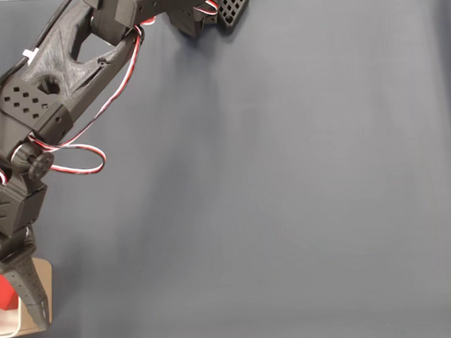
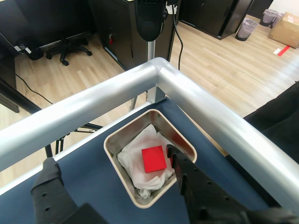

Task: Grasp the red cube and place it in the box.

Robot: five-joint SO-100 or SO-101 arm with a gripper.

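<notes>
Red cube (image 2: 153, 159), small and plain-faced, lay flat on crumpled white lining inside the box (image 2: 117, 133), a beige container with rounded corners. In the fixed view the cube (image 1: 0, 294) and box (image 1: 40, 274) sat at the lower left edge.

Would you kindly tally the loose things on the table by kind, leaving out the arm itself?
Red cube: 1, lying inside the box
Box: 1, with white lining
Total: 2
The open pincer hangs above the box, holding nothing.
</notes>
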